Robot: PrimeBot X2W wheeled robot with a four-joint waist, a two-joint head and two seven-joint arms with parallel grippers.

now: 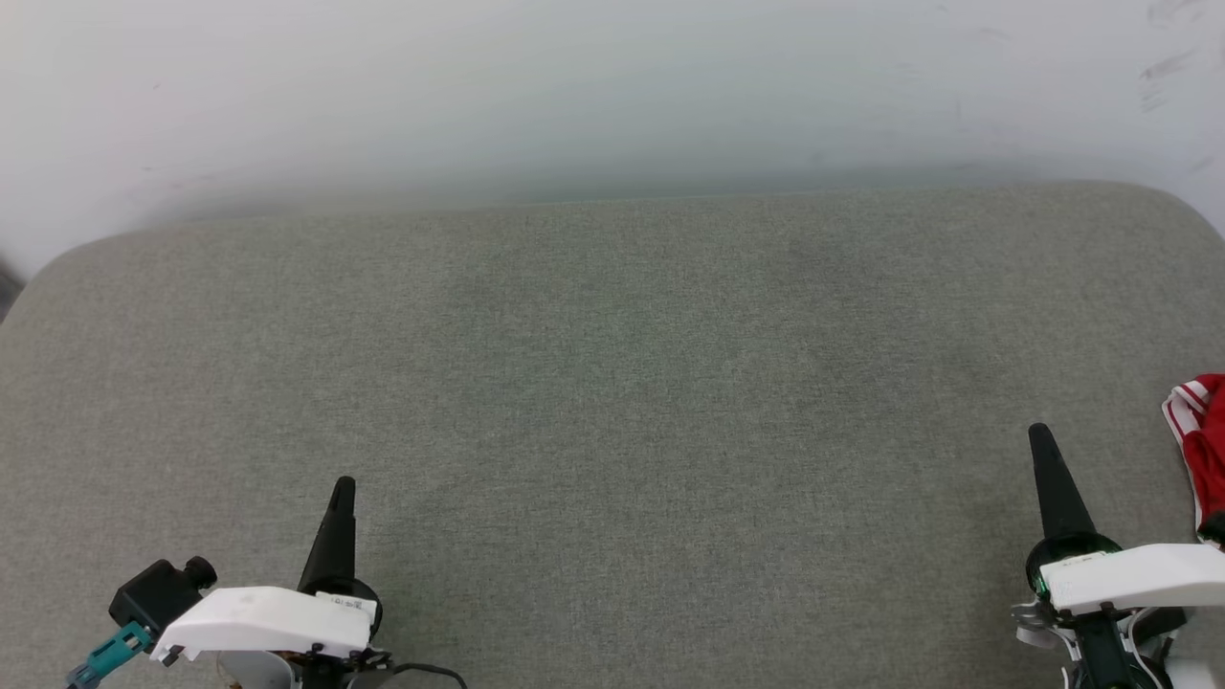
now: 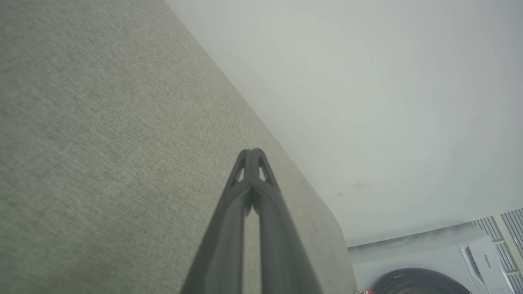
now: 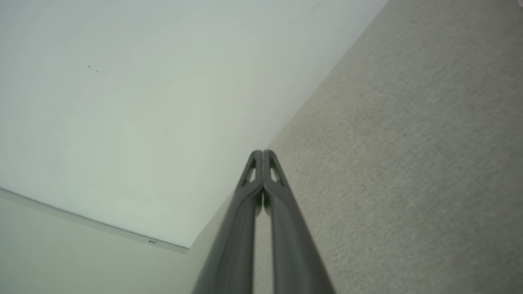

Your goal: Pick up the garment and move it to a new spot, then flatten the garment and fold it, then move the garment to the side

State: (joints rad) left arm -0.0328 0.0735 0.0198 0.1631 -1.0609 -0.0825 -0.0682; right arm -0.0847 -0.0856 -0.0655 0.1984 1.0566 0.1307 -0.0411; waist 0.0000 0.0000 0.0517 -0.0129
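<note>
Only a strip of the garment (image 1: 1204, 435) shows at the right edge of the head view: red cloth with red-white striped trim, lying on the grey padded surface (image 1: 612, 402); the rest is cut off by the frame. A small red scrap of the garment (image 2: 365, 291) peeks in at the bottom of the left wrist view. My right gripper (image 1: 1039, 433) is shut and empty, just left of the cloth and apart from it. My left gripper (image 1: 344, 485) is shut and empty at the lower left. Both wrist views show the fingertips pressed together, left gripper (image 2: 253, 152), right gripper (image 3: 262, 152).
The grey padded surface has rounded far corners and ends against a white wall (image 1: 612, 86). In the left wrist view a white washing machine (image 2: 433, 265) stands beyond the surface's end.
</note>
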